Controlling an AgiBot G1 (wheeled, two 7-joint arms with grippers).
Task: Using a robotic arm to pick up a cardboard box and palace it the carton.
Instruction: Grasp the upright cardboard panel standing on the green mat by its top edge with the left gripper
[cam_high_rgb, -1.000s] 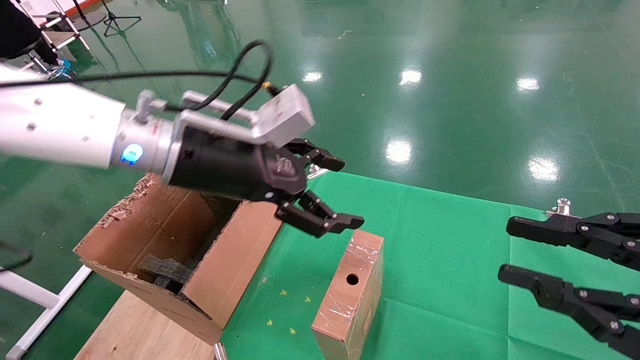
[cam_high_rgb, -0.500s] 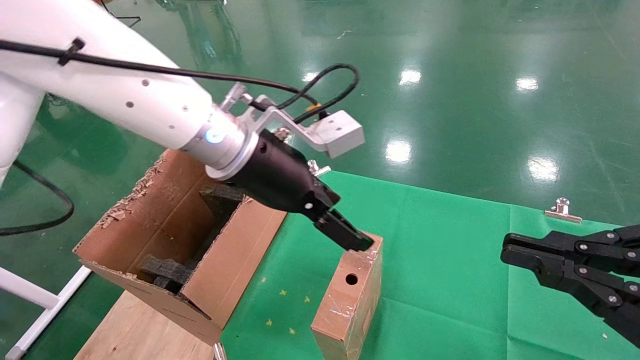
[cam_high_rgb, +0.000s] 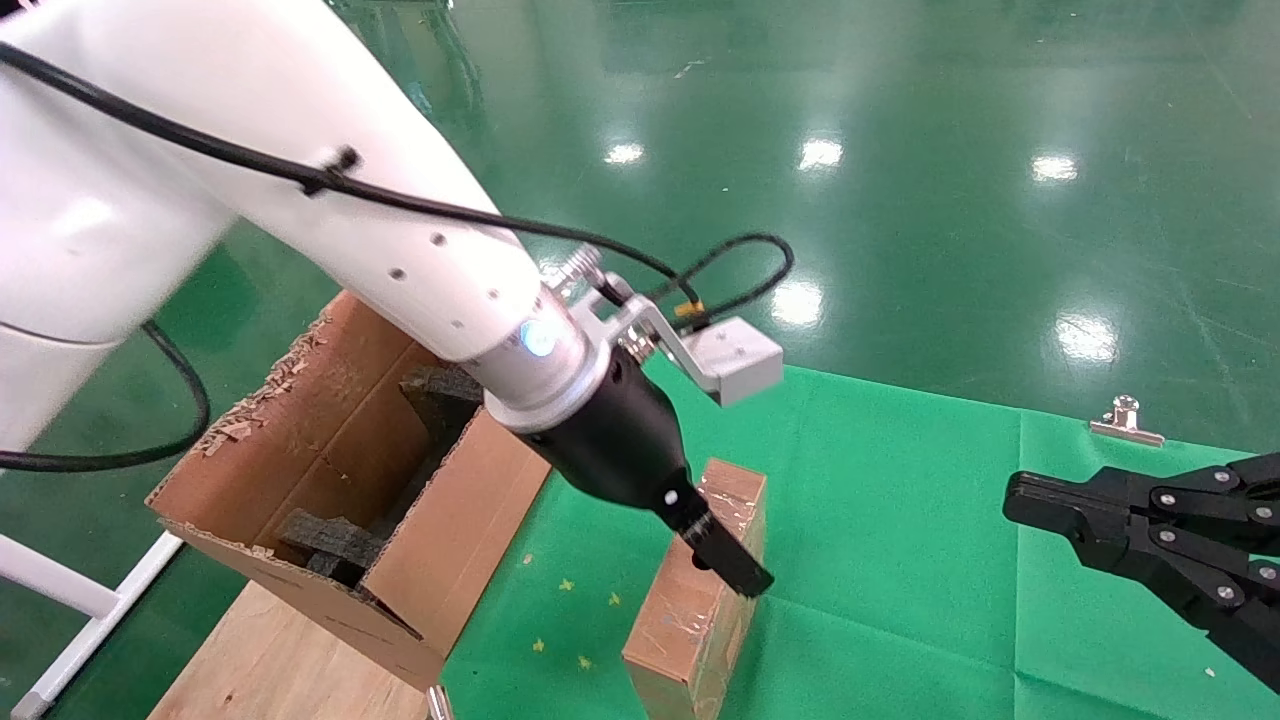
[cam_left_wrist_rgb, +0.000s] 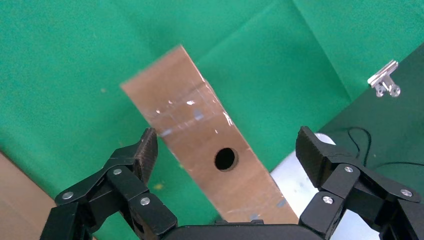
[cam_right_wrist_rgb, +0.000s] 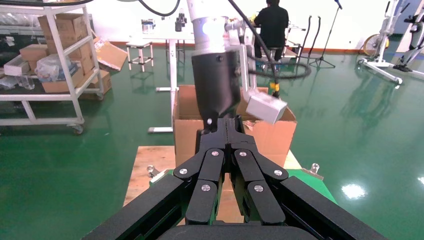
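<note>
brown cardboard box (cam_left_wrist_rgb: 200, 142) sits below the wide-open fingers of the left gripper (cam_left_wrist_rgb: 227, 150), neither pad touching. carton (cam_high_rgb: 330, 490) beside it; right gripper (cam_high_rgb: 1030, 505) closed, well apart

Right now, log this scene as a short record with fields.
working arm: left gripper, lowered over the cardboard box
fingers: open, still above the box's narrow edge, not yet closed on it
box: standing on edge on the green cloth, round hole facing up
carton: open, beside the box on the robot's left, black foam inside
right gripper: parked at the right, shut
</note>
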